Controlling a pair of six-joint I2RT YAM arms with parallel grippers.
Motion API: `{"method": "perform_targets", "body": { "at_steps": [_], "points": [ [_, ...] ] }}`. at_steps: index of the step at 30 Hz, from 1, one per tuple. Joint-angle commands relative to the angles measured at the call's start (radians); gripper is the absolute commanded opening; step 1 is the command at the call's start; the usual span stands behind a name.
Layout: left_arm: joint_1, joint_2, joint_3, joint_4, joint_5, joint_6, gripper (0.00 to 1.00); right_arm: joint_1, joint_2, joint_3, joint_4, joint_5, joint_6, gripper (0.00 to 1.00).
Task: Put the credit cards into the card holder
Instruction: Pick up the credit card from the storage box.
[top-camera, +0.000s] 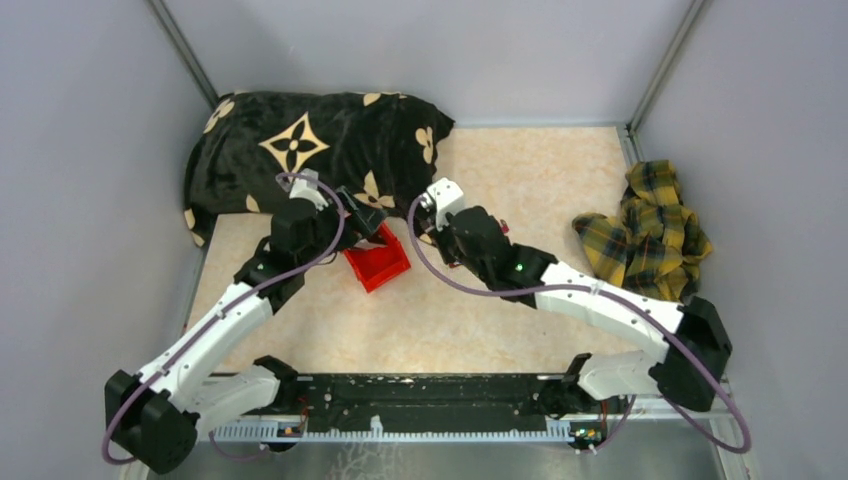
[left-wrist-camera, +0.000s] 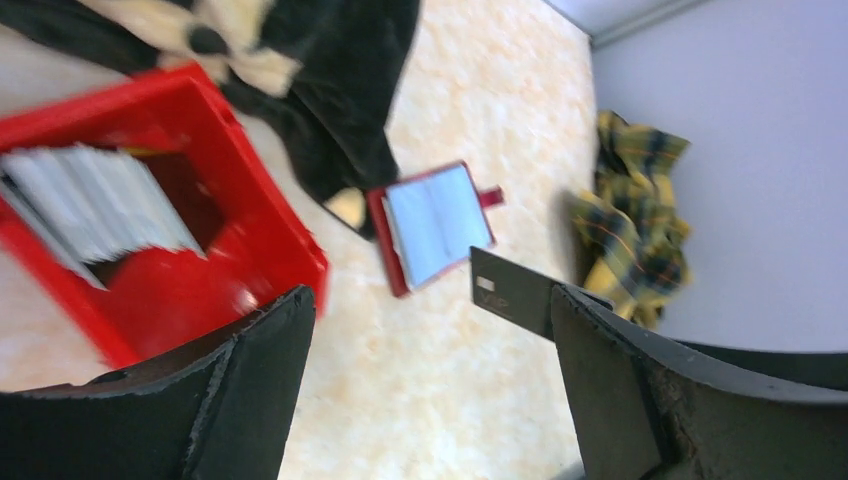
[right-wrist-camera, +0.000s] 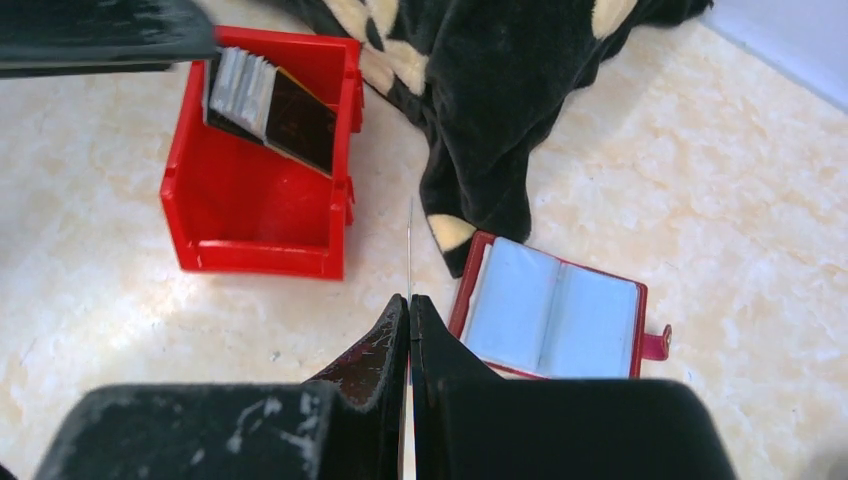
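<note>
The card holder (right-wrist-camera: 555, 320) lies open on the table with its pale blue lining up and its snap tab at the right; it also shows in the left wrist view (left-wrist-camera: 438, 222). In the top view my right arm hides it. The stack of credit cards (right-wrist-camera: 250, 90) stands in a red bin (right-wrist-camera: 260, 245), also visible in the left wrist view (left-wrist-camera: 95, 205). My right gripper (right-wrist-camera: 410, 300) is shut on one thin dark card (left-wrist-camera: 510, 292), edge-on just left of the holder. My left gripper (left-wrist-camera: 430, 300) is open and empty, high above the bin (top-camera: 378, 265).
A black pillow with tan flower shapes (top-camera: 310, 150) lies at the back left, its corner touching the holder's far edge. A yellow plaid cloth (top-camera: 650, 235) is bunched at the right wall. Grey walls close in the table on three sides.
</note>
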Motion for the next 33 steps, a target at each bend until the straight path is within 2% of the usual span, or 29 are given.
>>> {"method": "perform_targets", "body": {
  "at_steps": [1,10,20,25,33],
  "points": [
    [-0.007,0.057,0.043,-0.044,0.236,-0.161,0.95,0.075,-0.14,-0.096,0.181,0.091,-0.111,0.0],
    [-0.036,0.131,0.056,-0.021,0.429,-0.356,0.99,0.218,-0.29,-0.291,0.371,0.262,-0.319,0.0],
    [-0.036,0.073,-0.006,0.069,0.497,-0.587,0.99,0.368,-0.255,-0.362,0.527,0.423,-0.497,0.0],
    [-0.04,0.101,-0.032,0.131,0.58,-0.642,0.99,0.42,-0.244,-0.392,0.602,0.463,-0.582,0.0],
    [-0.05,0.119,-0.049,0.188,0.622,-0.669,0.99,0.504,-0.176,-0.414,0.74,0.511,-0.723,0.0]
  ]
}}
